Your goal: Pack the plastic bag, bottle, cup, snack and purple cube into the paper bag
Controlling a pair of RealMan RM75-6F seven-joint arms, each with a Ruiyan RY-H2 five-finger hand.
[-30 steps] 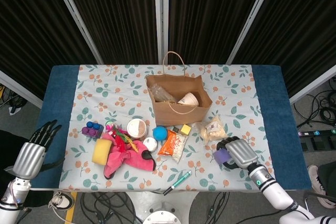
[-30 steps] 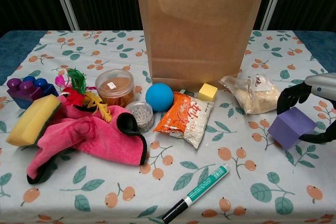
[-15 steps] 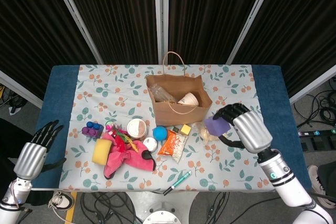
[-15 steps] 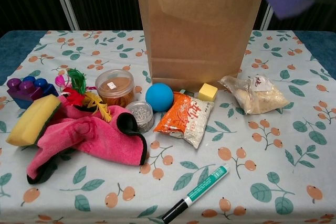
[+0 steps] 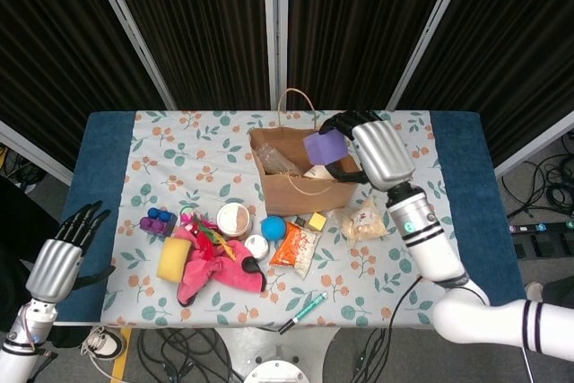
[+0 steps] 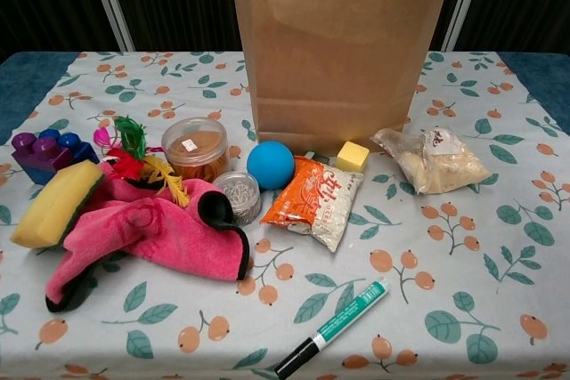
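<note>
Right hand: the right hand grips the purple cube over the open paper bag, placed to drop it in.
Left hand: the left hand hangs spread and empty beside the surface.
In bag: bottle and cup.
Outside: snack, plastic bag.

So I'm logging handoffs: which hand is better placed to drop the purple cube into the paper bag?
Right. The right hand holds the purple cube over the paper bag opening. The left hand is open, off the table's near left edge.
</note>
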